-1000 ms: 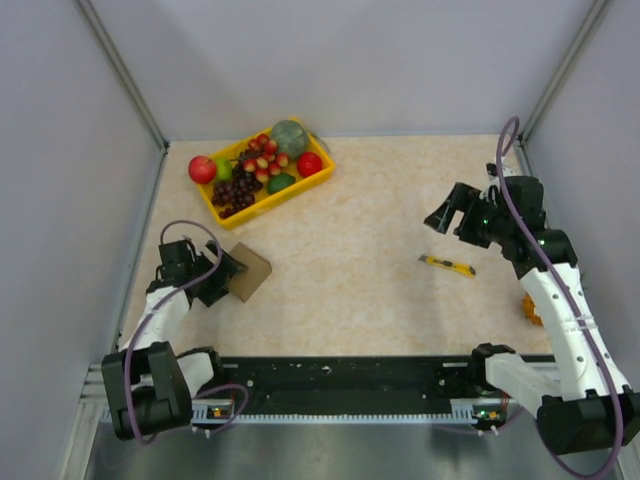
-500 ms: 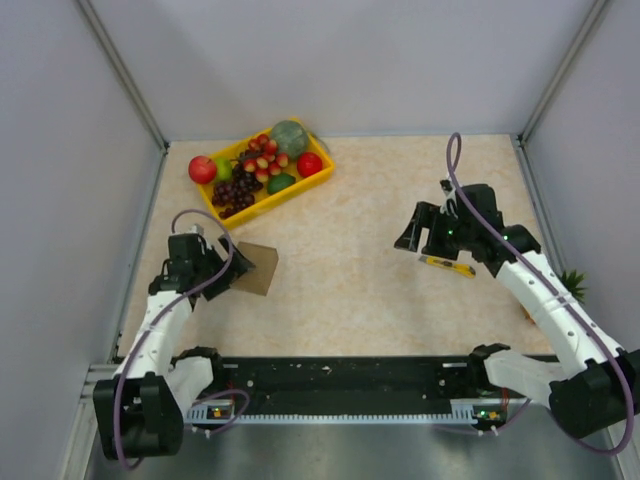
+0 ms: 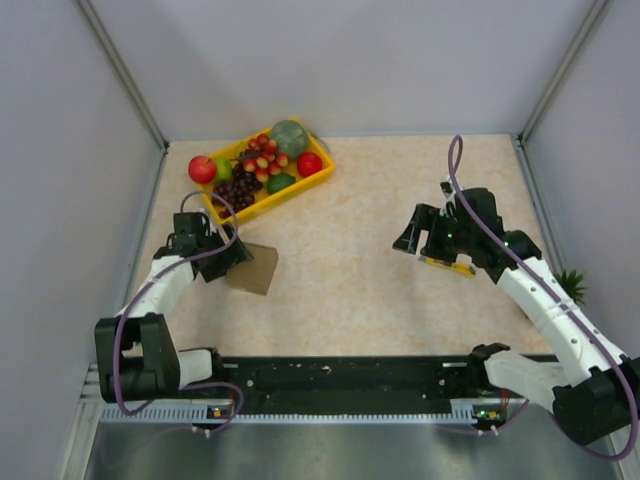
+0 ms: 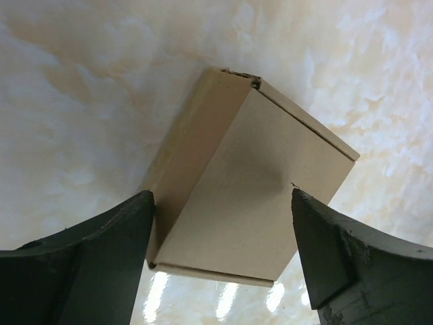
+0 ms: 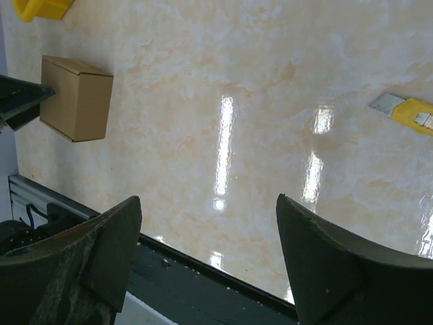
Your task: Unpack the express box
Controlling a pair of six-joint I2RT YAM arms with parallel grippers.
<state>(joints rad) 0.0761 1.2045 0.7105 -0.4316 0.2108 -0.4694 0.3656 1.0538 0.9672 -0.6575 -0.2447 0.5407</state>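
The express box (image 3: 256,269) is a small brown cardboard box, closed, on the left of the table. In the left wrist view it (image 4: 250,183) fills the gap between my fingers. My left gripper (image 3: 231,261) has one finger at the edge of the box and the other over its broad face, not gripping it. I cannot tell whether the box rests flat or is tipped up. The right wrist view shows the box (image 5: 76,98) from afar with the left fingertips (image 5: 24,100) against it. My right gripper (image 3: 408,233) is open and empty above bare table, right of centre.
A yellow tray (image 3: 322,178) of fruit stands at the back left, close behind the box. A yellow utility knife (image 3: 452,266) lies under my right arm and shows in the right wrist view (image 5: 406,110). Something green (image 3: 572,285) sits at the right wall.
My left gripper moved away from the base and turned, and the box turned and shifted slightly with it. My right arm swung left and down over the knife, then held still.
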